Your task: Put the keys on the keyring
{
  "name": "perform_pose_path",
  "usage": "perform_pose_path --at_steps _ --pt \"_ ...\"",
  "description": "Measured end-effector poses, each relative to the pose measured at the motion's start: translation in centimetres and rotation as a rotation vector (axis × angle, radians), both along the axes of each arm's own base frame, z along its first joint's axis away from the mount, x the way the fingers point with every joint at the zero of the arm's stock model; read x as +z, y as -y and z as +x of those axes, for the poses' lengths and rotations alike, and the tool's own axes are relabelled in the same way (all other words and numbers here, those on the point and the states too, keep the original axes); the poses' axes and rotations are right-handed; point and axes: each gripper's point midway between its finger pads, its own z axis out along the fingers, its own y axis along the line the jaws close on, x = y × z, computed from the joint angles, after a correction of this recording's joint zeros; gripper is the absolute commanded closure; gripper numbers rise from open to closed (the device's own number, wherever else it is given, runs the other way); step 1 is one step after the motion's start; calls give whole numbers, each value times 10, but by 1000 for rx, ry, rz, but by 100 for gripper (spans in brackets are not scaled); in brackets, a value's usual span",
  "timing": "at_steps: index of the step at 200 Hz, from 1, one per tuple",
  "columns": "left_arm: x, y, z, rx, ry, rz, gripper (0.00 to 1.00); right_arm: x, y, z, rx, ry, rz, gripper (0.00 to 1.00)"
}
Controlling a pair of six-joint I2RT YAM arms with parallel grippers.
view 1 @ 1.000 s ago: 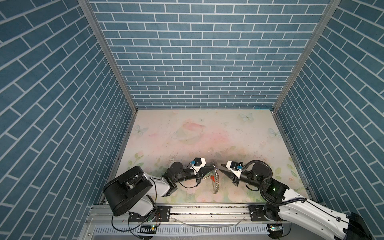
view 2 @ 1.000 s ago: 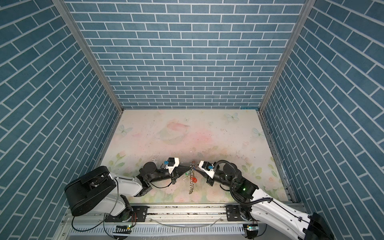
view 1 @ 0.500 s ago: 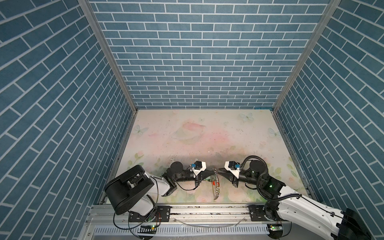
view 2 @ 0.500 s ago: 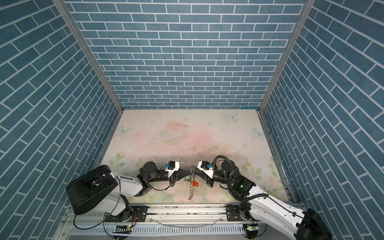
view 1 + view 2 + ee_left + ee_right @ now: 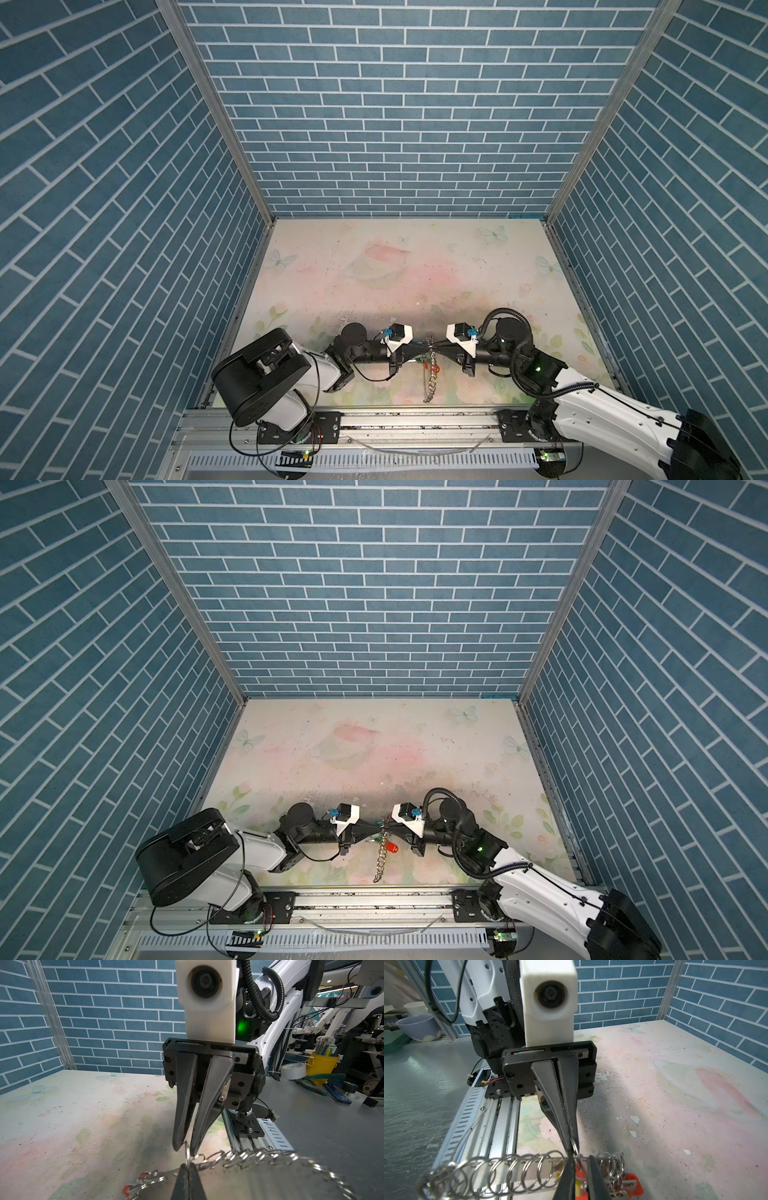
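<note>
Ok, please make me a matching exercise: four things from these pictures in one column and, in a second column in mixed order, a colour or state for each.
Things
1 left hand
2 right hand
3 keyring
4 table

Colour or state
A pale, with faded flowers
B slightly open
C shut on one silver ring
D grey plate, rim strung with wire loops

Pairs: 1-C, 2-B, 3-D, 4-A

Robot lab: brick-print enclosure (image 5: 395, 124), cluttered workbench (image 5: 322, 1126)

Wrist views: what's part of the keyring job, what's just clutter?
Job: keyring, yellow-tagged key, left gripper shut on one wire ring, right gripper.
Clutter: yellow bucket, tape roll, pliers, bowl, cup.
</note>
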Motion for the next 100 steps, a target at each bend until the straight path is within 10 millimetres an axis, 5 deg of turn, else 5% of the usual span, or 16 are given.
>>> perform_pose_path --at_steps 57,100 --pt "-5 0 0 -7 -10 10 100 -2 -3 -1 23 -35 -37 100" --pt "-5 -2 8 31 5 14 77 2 -4 3 15 -68 -129 100"
